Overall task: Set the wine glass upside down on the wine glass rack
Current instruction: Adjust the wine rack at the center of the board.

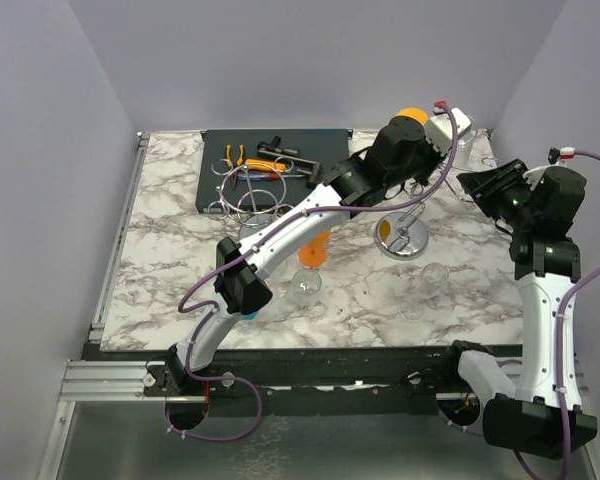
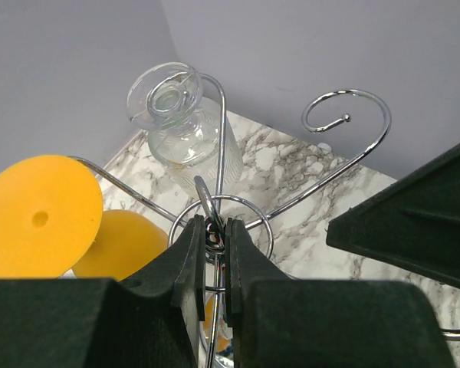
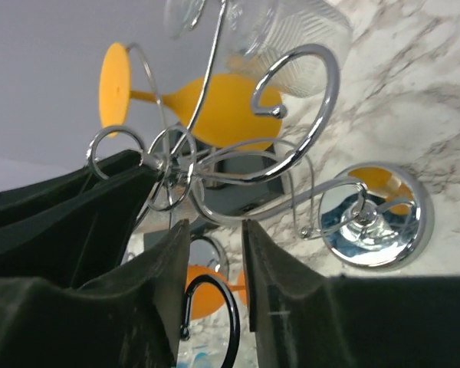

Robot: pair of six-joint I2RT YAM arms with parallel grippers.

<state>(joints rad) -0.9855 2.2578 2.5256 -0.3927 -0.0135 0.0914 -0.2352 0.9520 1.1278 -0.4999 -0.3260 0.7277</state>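
The chrome wine glass rack point(image 1: 402, 238) stands at the back right of the marble table. A clear wine glass point(image 2: 172, 115) and an orange one point(image 2: 38, 215) hang upside down from its arms. My left gripper point(image 2: 212, 234) is shut on the rack's central top ring. My right gripper point(image 3: 215, 230) hovers just right of the rack point(image 3: 291, 153), open, with the curled end of a rack arm between its fingers. Two more clear wine glasses point(image 1: 307, 287) point(image 1: 432, 277) stand upright on the table in front of the rack.
A second orange glass point(image 1: 318, 250) sits under my left forearm. A black mat point(image 1: 260, 170) with pliers and wire loops lies at the back. Grey walls close in the back and both sides.
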